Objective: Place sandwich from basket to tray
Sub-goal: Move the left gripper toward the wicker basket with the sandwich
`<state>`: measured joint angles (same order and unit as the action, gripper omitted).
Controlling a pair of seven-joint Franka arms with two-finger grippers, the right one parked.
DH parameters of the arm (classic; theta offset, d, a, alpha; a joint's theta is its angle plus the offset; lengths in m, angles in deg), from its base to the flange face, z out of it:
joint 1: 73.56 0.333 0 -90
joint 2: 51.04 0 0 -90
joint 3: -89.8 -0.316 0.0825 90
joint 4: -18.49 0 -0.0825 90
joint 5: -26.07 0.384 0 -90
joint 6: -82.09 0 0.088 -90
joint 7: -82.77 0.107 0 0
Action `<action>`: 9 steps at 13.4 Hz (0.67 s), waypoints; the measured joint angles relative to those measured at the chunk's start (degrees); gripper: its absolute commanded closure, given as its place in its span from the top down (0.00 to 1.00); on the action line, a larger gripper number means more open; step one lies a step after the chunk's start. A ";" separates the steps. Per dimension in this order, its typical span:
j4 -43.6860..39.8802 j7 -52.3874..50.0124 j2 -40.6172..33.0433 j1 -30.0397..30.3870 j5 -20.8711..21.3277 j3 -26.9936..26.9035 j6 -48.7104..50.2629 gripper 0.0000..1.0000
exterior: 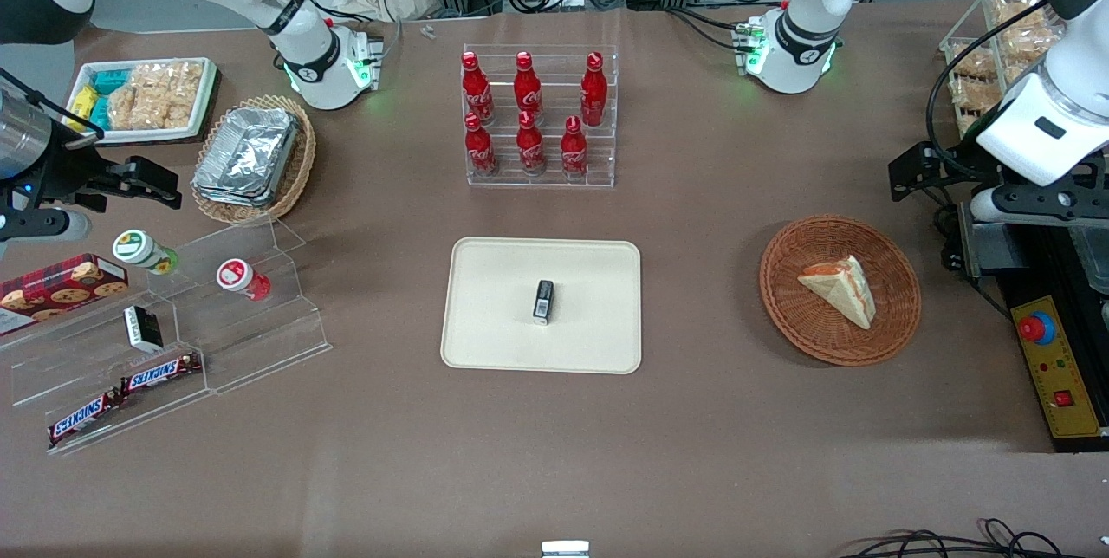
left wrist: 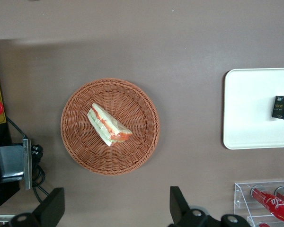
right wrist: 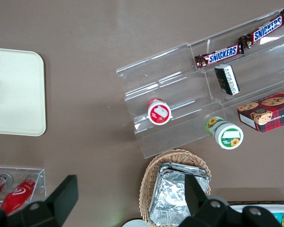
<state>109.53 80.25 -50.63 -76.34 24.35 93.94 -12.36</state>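
The sandwich (exterior: 839, 288), a pale bread wedge with orange and green filling, lies in the round reddish-brown wicker basket (exterior: 801, 328). Both show in the left wrist view, the sandwich (left wrist: 109, 125) in the basket (left wrist: 80, 151). The cream tray (exterior: 489, 328) lies beside the basket toward the parked arm's end and holds a small black box (exterior: 543, 301); the left wrist view shows the tray (left wrist: 248, 118) too. My left gripper (exterior: 1035, 198) hangs high above the table near the working arm's end, open and empty. In the wrist view the gripper (left wrist: 116, 213) is clear of the basket.
A clear rack of red bottles (exterior: 537, 116) stands farther from the front camera than the tray. A yellow control box with a red button (exterior: 1048, 367) sits at the working arm's table edge. A stepped clear shelf with snacks (exterior: 173, 324) and a tan foil-filled basket (exterior: 251, 159) lie toward the parked arm's end.
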 measured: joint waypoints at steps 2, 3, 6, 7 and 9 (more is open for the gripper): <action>0.00 0.00 0.00 0.00 0.00 0.00 0.02 1.00; -0.01 0.00 0.00 0.00 0.00 0.00 0.02 1.00; -0.02 0.00 0.00 0.04 0.00 -0.06 0.01 1.00; -0.02 0.00 0.04 0.09 0.00 -0.12 -0.01 1.00; -0.02 -0.10 0.50 0.11 0.02 -0.25 -0.01 1.00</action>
<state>109.52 80.15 -50.13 -76.23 24.37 93.68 -12.38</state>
